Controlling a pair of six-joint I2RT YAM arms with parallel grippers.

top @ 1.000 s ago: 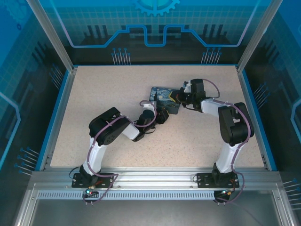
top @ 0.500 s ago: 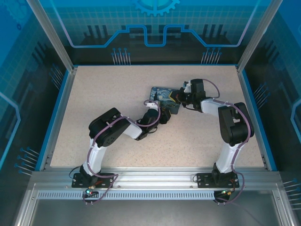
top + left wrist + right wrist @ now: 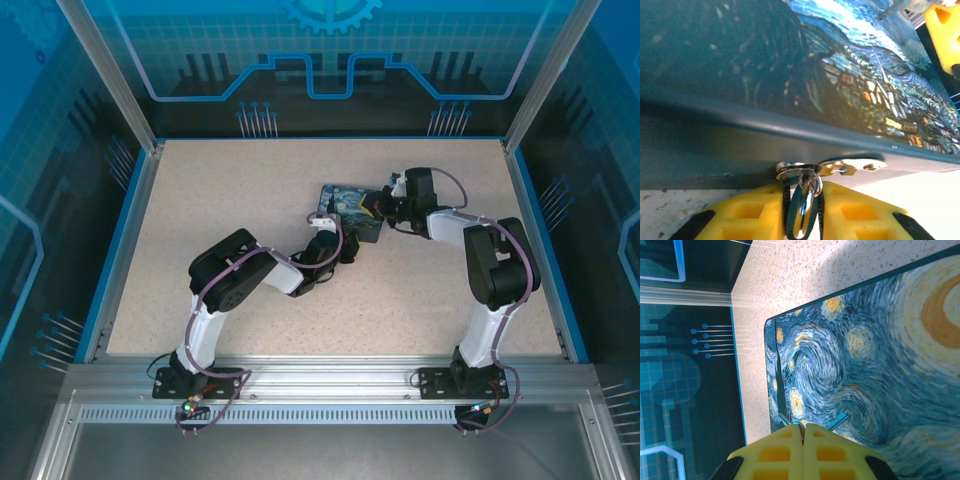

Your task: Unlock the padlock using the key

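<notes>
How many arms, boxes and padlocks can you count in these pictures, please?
arms: 2, the left arm and the right arm
box: 1
padlock: 1
total: 4

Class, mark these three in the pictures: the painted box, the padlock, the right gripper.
painted box (image 3: 865,365), right wrist view, swirled lid.
padlock (image 3: 799,214), left wrist view, dark blue body.
right gripper (image 3: 802,428), right wrist view, where yellow fingertips meet.
</notes>
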